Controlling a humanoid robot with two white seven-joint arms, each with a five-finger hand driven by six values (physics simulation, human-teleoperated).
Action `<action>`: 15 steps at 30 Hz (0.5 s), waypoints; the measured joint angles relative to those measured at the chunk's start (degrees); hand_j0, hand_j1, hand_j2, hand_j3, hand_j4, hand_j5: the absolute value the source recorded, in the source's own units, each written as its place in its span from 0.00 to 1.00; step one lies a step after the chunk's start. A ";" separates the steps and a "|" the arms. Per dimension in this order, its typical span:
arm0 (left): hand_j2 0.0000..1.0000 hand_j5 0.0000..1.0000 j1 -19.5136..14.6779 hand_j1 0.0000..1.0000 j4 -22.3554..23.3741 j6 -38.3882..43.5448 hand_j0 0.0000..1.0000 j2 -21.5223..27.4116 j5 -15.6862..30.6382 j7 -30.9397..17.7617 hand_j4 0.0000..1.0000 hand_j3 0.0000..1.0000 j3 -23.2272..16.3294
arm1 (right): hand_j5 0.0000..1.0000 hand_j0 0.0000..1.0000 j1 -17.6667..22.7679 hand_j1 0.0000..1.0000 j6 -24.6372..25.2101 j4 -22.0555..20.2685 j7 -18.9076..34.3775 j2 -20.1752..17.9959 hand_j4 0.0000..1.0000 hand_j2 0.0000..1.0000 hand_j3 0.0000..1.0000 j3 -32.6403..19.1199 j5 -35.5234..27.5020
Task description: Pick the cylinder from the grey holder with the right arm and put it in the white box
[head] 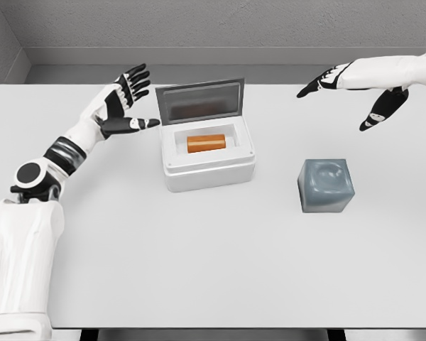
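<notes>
An orange cylinder (206,143) lies on its side inside the white box (210,172), whose grey lid (199,101) stands open at the back. The grey holder (326,185) sits to the right of the box with only a shallow hollow showing on top. My right hand (351,96) hovers above and behind the holder, fingers spread, holding nothing. My left hand (128,99) is raised just left of the box lid, fingers spread, thumb pointing toward the box.
The white table (199,270) stretches wide in front of the box and holder. A strip of grey floor separates its far edge from a grey wall behind the lid.
</notes>
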 measured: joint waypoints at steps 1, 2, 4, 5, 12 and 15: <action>1.00 1.00 0.00 1.00 0.34 0.01 1.00 -0.23 0.00 0.00 1.00 1.00 0.02 | 1.00 1.00 0.00 1.00 0.00 0.03 -0.02 0.04 1.00 1.00 1.00 0.00 -0.03; 1.00 1.00 -0.09 1.00 0.58 0.01 1.00 -0.50 0.01 0.00 1.00 1.00 -0.01 | 1.00 1.00 0.09 1.00 0.00 0.07 -0.03 0.07 1.00 1.00 1.00 -0.02 -0.05; 1.00 1.00 -0.09 1.00 0.85 0.02 1.00 -0.91 0.07 0.00 1.00 1.00 -0.20 | 1.00 1.00 0.18 1.00 0.00 0.21 -0.02 0.11 1.00 1.00 1.00 -0.07 -0.08; 1.00 1.00 -0.09 1.00 0.94 0.03 1.00 -1.06 0.09 0.00 1.00 1.00 -0.25 | 1.00 1.00 0.18 1.00 0.00 0.25 0.00 0.13 1.00 1.00 1.00 -0.11 -0.07; 1.00 1.00 -1.14 1.00 1.19 0.06 1.00 -1.47 0.13 0.00 1.00 1.00 -0.14 | 1.00 1.00 0.79 1.00 0.00 0.36 0.03 0.17 1.00 1.00 1.00 -0.06 -0.02; 1.00 1.00 -0.97 1.00 1.10 0.10 1.00 -1.46 0.22 0.00 1.00 1.00 -0.20 | 1.00 1.00 0.79 1.00 0.00 0.32 -0.01 0.16 1.00 1.00 1.00 -0.08 -0.08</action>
